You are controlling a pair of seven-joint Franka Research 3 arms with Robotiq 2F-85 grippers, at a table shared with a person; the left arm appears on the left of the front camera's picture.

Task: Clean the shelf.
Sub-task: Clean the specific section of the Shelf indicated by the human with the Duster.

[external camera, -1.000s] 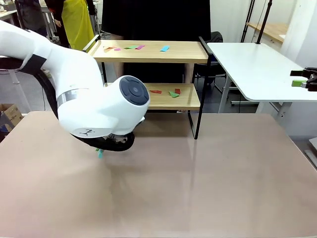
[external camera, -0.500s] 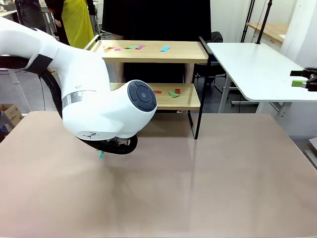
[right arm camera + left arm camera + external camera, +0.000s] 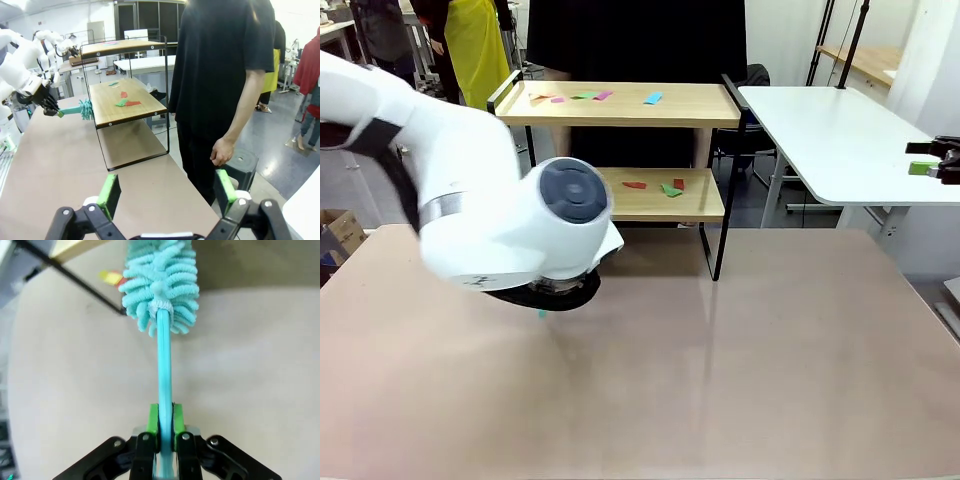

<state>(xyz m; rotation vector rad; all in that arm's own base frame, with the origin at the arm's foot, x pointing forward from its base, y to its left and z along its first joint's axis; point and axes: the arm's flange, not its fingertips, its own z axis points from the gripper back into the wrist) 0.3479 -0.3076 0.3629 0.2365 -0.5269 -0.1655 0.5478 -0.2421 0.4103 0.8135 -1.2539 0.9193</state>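
now, left gripper (image 3: 165, 421) clamped on the duster (image 3: 161, 285) handle, right gripper (image 3: 167, 192) spread wide, the head should sweep flat along the shelf (image 3: 695, 102) boards, pushing scraps (image 3: 669, 189) off.

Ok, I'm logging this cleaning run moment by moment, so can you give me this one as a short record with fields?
left gripper: shut on the handle of the turquoise duster, above the brown table
duster head: close to the lower tier of the shelf; contact unclear
right gripper: open, holding nothing
shelf contents: coloured scraps on both boards
person: standing at the shelf's far side, one hand hanging down
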